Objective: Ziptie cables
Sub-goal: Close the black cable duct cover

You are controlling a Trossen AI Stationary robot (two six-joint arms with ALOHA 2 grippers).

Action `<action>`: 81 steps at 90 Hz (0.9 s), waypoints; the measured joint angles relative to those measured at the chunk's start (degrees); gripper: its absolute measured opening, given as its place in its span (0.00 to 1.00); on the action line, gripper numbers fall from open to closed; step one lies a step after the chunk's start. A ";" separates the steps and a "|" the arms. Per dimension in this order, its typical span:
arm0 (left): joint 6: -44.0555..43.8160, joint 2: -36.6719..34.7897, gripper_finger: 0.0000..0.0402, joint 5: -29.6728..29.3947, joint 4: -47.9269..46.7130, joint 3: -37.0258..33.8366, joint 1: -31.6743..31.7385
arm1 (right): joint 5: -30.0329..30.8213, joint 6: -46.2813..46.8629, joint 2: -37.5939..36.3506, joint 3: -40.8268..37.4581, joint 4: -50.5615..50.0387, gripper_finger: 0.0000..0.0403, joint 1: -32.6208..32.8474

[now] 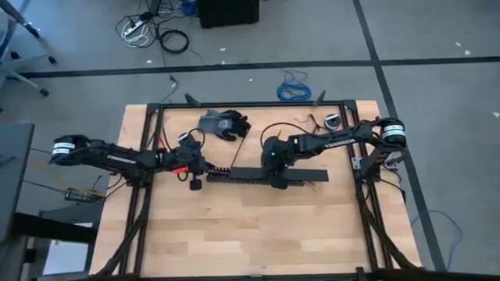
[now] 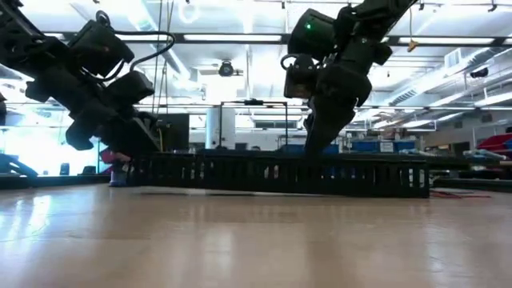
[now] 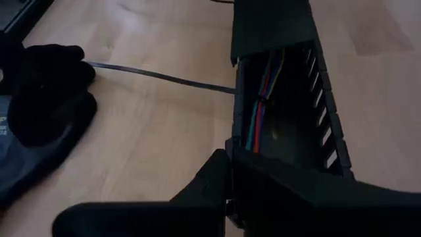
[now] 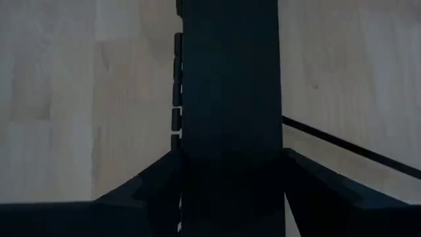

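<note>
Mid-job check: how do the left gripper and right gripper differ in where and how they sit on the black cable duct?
The left gripper is at the left end of the cable duct, where the coloured wires show inside; the right gripper is near its middle. The right gripper's jaws clamp the duct from both sides; the left gripper's hold is not visible. Both are down at the duct.
</note>
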 joint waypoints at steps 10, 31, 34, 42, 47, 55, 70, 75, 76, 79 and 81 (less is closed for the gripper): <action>-0.10 0.00 0.02 -0.33 0.00 0.02 0.00 | -0.01 0.44 0.00 0.00 0.13 0.55 0.00; -2.60 -0.02 0.02 -0.83 -0.90 0.13 0.00 | 0.66 1.53 0.04 0.00 0.87 0.55 0.78; -2.64 -0.02 0.02 -0.81 -1.05 0.13 0.00 | 0.88 1.63 0.07 -0.01 1.08 0.55 1.04; -2.68 -0.04 0.02 -0.80 -1.14 0.13 0.00 | 1.27 1.77 0.09 -0.04 1.40 0.55 1.51; -2.69 -0.04 0.02 -0.81 -1.14 0.13 0.00 | 1.74 1.77 0.09 -0.04 1.40 0.55 1.71; -2.69 -0.04 0.02 -0.40 -1.13 0.13 0.00 | 2.00 1.72 0.09 -0.04 1.40 0.55 1.78; -2.15 -0.07 0.10 1.62 -0.95 0.15 0.04 | 1.82 1.32 0.13 -0.04 1.36 0.55 1.79; -1.49 -0.11 0.14 2.88 -0.57 0.26 0.04 | 1.73 1.27 0.17 -0.09 1.21 0.55 1.79; -1.47 -0.11 0.15 3.07 -0.52 0.28 0.04 | 1.71 1.25 0.17 -0.09 1.22 0.55 1.79; -1.41 -0.11 0.18 3.29 -0.50 0.28 0.04 | 1.66 1.18 0.17 -0.09 1.21 0.55 1.79; -1.40 -0.11 0.20 3.35 -0.50 0.28 0.04 | 1.68 1.14 0.17 -0.09 1.21 0.55 1.79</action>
